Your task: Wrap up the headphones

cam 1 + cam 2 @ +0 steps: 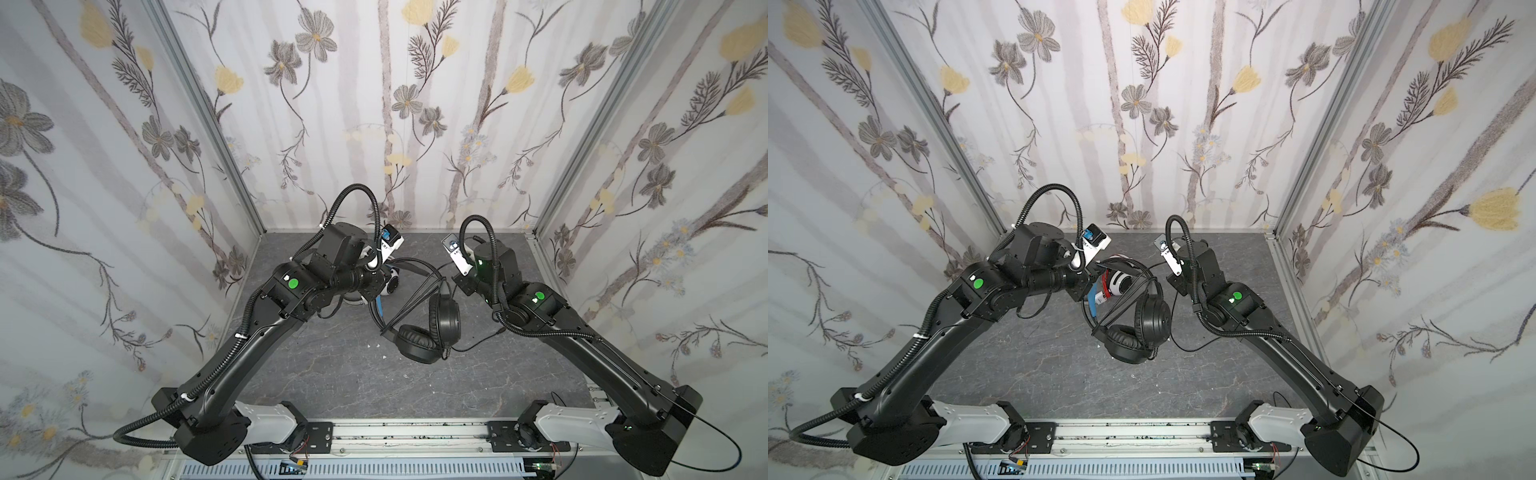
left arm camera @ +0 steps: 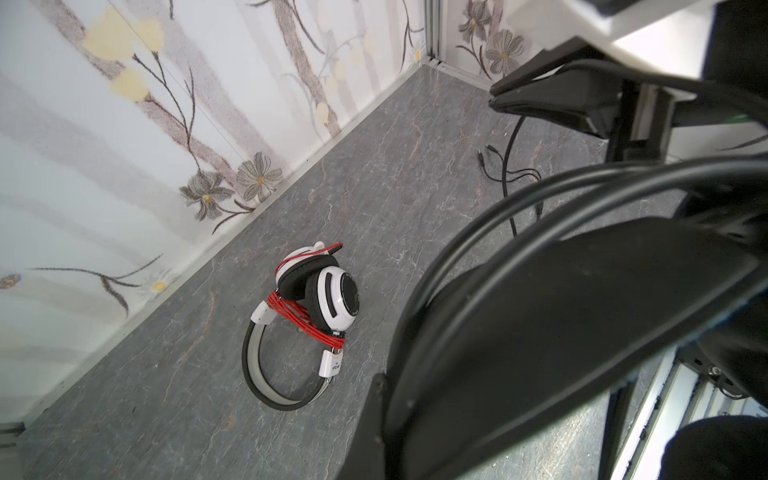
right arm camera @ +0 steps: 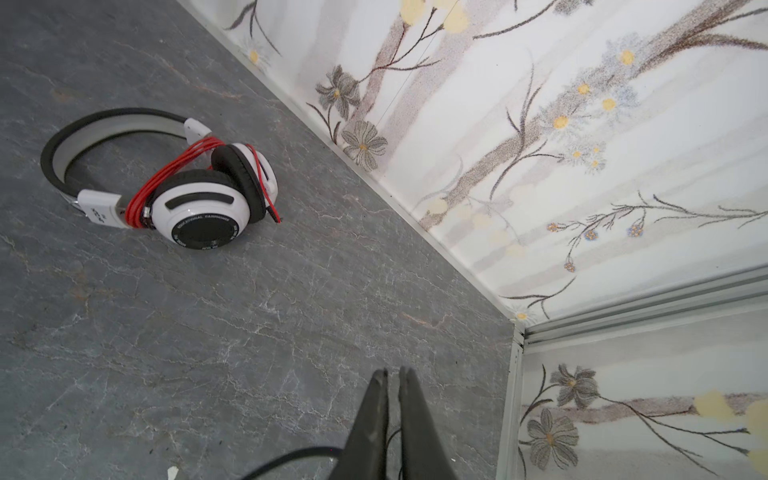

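Holding the black headset [image 1: 417, 343] in our left jaws, clamped, well above the white headset [image 2: 332, 299] | our right jaws nearly closed, tips empty | white headset lies on the table [image 2: 166, 374], red cord [image 2: 307, 328] wound round

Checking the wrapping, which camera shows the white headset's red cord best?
The right wrist view: the red cord is large and unobstructed, wound around the white headset. The left wrist view shows it smaller, past the black headset. In both top views the left arm hides most of it.
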Robot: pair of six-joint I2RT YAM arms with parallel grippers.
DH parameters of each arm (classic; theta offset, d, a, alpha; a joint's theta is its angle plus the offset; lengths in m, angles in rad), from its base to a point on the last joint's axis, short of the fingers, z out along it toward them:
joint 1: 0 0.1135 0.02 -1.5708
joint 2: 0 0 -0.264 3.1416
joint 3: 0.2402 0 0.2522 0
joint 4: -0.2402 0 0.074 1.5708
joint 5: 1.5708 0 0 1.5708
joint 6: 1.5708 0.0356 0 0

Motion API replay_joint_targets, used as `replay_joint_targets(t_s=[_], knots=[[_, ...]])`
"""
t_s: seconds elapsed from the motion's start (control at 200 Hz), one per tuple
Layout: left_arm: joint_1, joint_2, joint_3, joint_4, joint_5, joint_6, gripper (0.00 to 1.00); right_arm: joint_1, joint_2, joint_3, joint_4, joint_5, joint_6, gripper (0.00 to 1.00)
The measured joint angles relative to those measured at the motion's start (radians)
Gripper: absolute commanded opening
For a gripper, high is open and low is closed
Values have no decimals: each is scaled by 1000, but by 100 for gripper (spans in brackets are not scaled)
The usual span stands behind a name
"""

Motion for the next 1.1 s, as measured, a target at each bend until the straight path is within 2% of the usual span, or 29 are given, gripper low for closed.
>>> replay_joint_targets(t_s=[0.185, 0.47, 0.605, 0.779, 1.099], knots=[[-5, 11, 84, -14, 8, -27, 0, -59, -13, -23, 55, -105, 70, 0], [-8, 29, 150, -16, 6, -56, 0, -178, -74, -66, 130, -265, 176, 0], [-19, 34, 158, -13, 16, -74, 0, -192, -84, -72, 153, -319, 193, 12], [-28, 34, 174, 43, 87, -125, 0, -197, -101, -99, 177, -361, 216, 18], [-31, 46, 238, 201, 170, -238, 0, -197, -121, -159, 311, -491, 277, 19]])
